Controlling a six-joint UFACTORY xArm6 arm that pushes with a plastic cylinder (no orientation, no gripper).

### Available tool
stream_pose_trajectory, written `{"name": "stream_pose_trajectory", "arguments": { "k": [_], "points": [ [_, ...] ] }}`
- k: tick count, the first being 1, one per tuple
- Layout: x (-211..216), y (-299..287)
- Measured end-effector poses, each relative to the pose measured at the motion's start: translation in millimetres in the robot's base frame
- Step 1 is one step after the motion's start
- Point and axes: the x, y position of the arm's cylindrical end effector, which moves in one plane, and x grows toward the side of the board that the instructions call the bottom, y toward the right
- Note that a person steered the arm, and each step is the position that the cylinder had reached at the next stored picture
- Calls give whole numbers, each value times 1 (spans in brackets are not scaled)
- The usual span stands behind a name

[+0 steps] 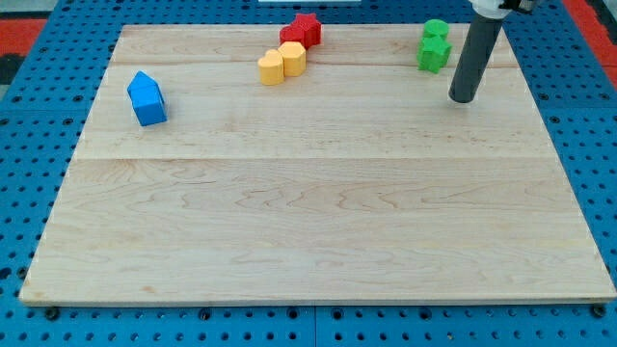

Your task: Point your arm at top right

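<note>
My tip point(464, 98) rests on the wooden board point(308, 212) near the view's top right corner. Just to its left and slightly up stand two green blocks point(434, 46), one round-topped behind a star-like one. They are apart from the tip. A red star block point(302, 30) sits at the top centre, with a yellow heart-shaped block and a yellow hexagonal block point(281, 64) touching each other just below it. Two blue blocks, a triangle and a cube, touch at the view's upper left.
The board lies on a blue perforated table point(29, 116). The rod's upper part and the arm's white end point(496, 8) leave the view at the top right.
</note>
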Motion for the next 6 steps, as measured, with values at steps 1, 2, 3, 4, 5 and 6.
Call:
{"name": "stream_pose_trajectory", "arguments": {
  "k": [1,2,3,4,5,6],
  "points": [
    [4,0],
    [18,48],
    [-21,106],
    [-96,105],
    [-146,69],
    [-151,13]
  ]
}}
